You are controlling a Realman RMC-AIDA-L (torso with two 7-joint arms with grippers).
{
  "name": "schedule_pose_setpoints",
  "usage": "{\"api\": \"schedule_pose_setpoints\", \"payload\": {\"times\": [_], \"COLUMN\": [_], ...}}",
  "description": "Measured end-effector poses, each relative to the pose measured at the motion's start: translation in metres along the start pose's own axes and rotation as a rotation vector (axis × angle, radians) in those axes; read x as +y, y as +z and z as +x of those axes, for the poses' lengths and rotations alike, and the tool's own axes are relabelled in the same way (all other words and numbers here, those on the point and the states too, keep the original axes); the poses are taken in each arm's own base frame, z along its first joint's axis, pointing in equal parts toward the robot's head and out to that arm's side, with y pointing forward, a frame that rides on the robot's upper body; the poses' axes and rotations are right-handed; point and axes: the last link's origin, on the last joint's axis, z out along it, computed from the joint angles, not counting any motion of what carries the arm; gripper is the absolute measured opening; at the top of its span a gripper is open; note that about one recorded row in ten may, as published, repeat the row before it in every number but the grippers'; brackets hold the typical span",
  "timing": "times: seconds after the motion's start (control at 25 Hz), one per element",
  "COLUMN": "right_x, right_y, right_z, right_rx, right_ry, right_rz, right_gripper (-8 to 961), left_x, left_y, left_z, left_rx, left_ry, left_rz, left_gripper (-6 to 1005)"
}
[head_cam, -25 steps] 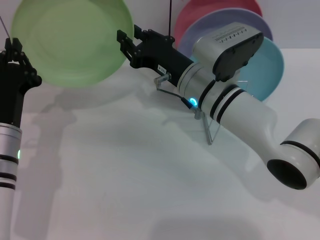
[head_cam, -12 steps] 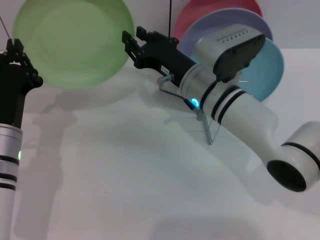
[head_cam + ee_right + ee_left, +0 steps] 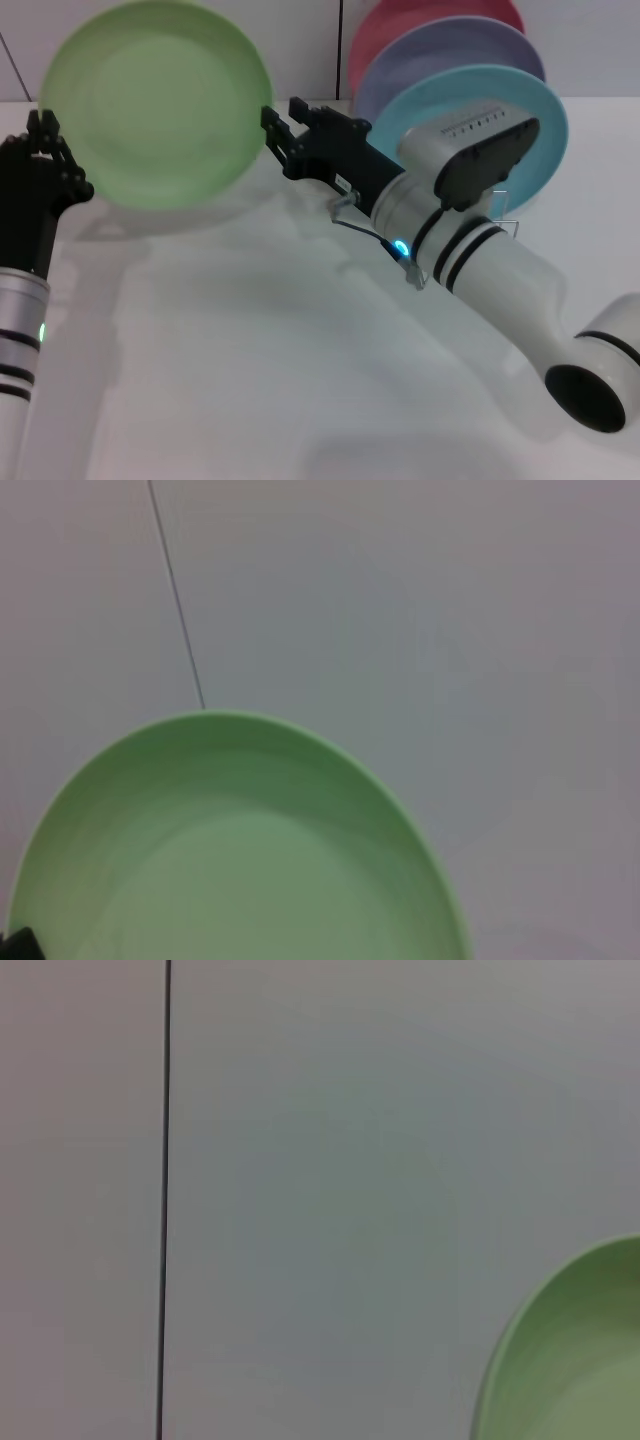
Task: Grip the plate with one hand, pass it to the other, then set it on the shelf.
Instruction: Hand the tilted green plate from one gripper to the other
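Light-green plate (image 3: 158, 102) upright between pincers, rim pinched by left pincer (image 3: 48, 150), spread right pincer (image 3: 278, 135) alongside.

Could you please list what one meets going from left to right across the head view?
Left gripper → light-green plate → right gripper → turquoise plate → wire shelf.
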Motion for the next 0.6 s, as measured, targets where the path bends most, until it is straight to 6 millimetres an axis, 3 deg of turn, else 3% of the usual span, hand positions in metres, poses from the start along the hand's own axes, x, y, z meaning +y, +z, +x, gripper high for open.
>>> {"api": "schedule_pose_setpoints", "payload": {"times": [0.6], "right_x": [-0.004], "right_y": [-0.015], "right_z": [0.017], "right_rx": [0.045], "right_ry": [0.032], "right_rz": [0.031], "right_gripper": [348], "left_x": [0.003], "left_y": [-0.014], "left_z": [-0.012], "left_rx": [-0.053], "left_ry": [0.000], "left_rz": [-0.054], "left_gripper": [33]}}
